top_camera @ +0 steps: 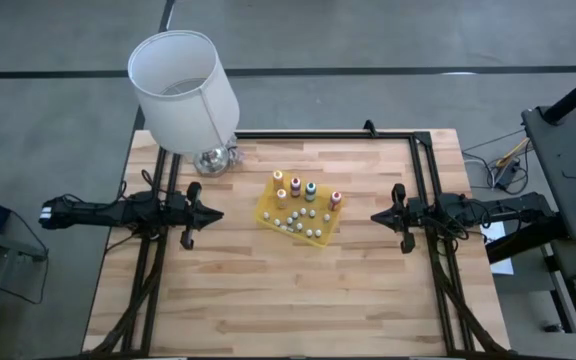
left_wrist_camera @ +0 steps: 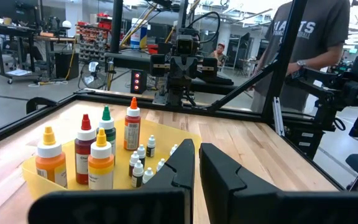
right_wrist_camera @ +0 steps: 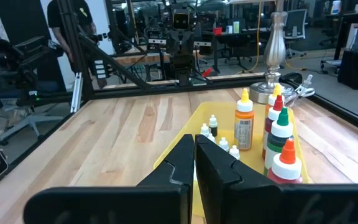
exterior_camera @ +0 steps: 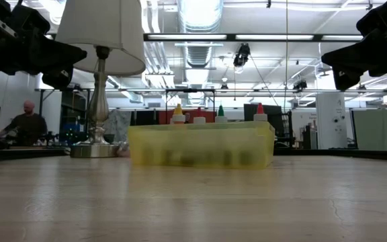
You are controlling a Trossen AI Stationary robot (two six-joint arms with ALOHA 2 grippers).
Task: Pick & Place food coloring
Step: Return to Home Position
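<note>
The tabletop (top_camera: 298,300) was pale butcher-block wood, its narrow planks running across the frame. Just below the middle of the high view sat a shallow rectangular tray (top_camera: 265,214) of translucent yellow plastic, turned slightly askew. All the food coloring was inside it. The taller squeeze bottles (top_camera: 295,185) stood upright along the tray's upper edge, round-bodied, with pointed cone caps in yellow, orange, red and green. The tiny vials (top_camera: 299,222) (pale-capped, their colours too small to tell from above) clustered along its lower edge.

At middle left of the high view the left pincer (top_camera: 218,214) pointed toward the tray, well apart from it. Its dark, matte, angular fingers were drawn together with only a thin slit between them, and they held nothing. The right pincer (top_camera: 374,216) mirrored it at middle right, fingers pressed together and empty.

In the upper left stood a lamp (top_camera: 183,85) with a smooth white tapered shade and a turned, shiny metal stem and foot.
</note>
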